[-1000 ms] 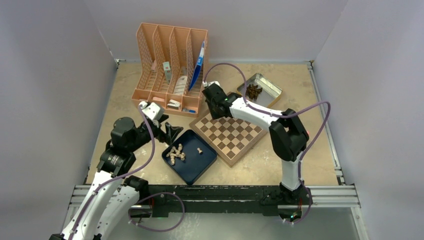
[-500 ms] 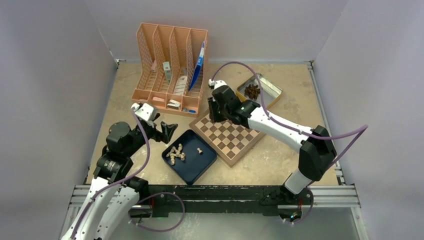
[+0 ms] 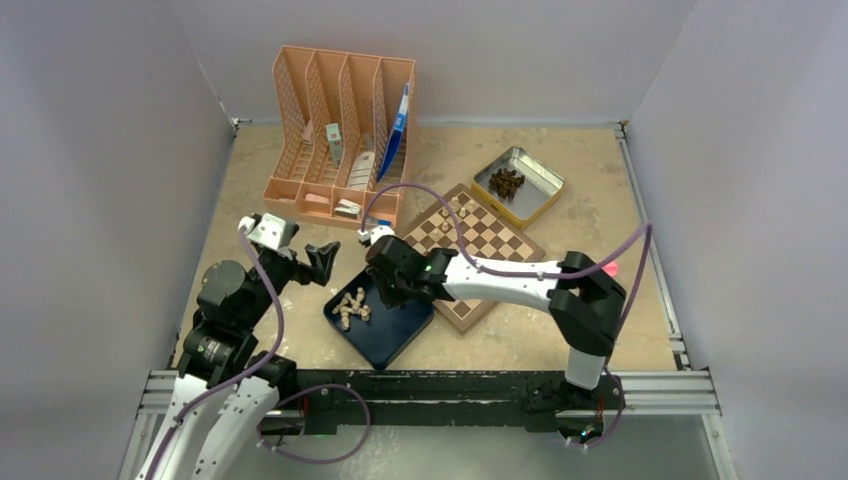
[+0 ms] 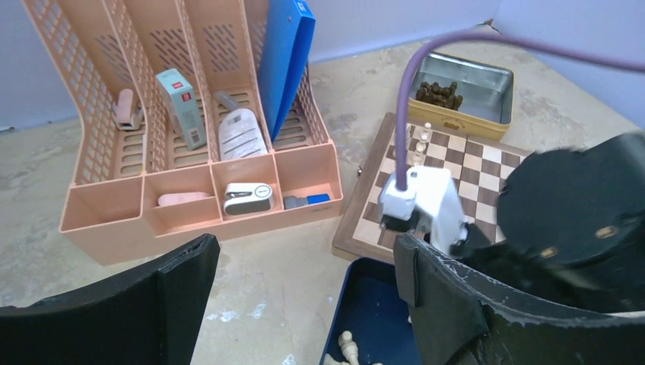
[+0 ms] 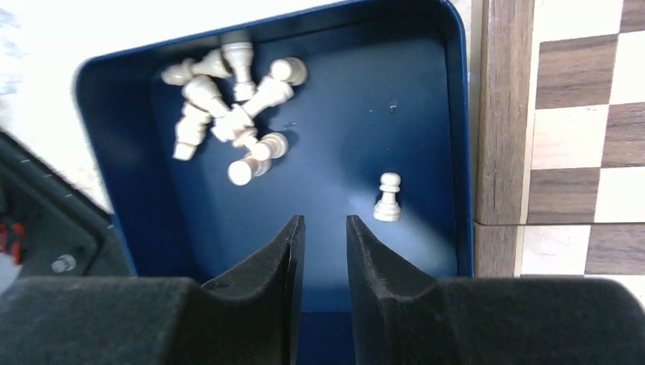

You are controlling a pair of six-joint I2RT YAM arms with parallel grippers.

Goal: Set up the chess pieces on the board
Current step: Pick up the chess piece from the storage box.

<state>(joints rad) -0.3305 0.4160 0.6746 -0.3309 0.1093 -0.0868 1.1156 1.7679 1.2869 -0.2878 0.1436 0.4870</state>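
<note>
Right fingers point(image 5: 283, 274), a narrow empty gap between them, hang over the blue tray point(image 5: 426, 91), where chess pieces point(image 5: 228, 122) lie heaped at its left. The board point(image 5: 578, 129) lies just right of it. Farther left, the left fingers point(image 4: 179, 293) are spread wide, empty.

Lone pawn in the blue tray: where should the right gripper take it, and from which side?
Probably by its slim waist, from above: the lone pawn sits apart from the pile, with bare blue tray on both sides.
</note>
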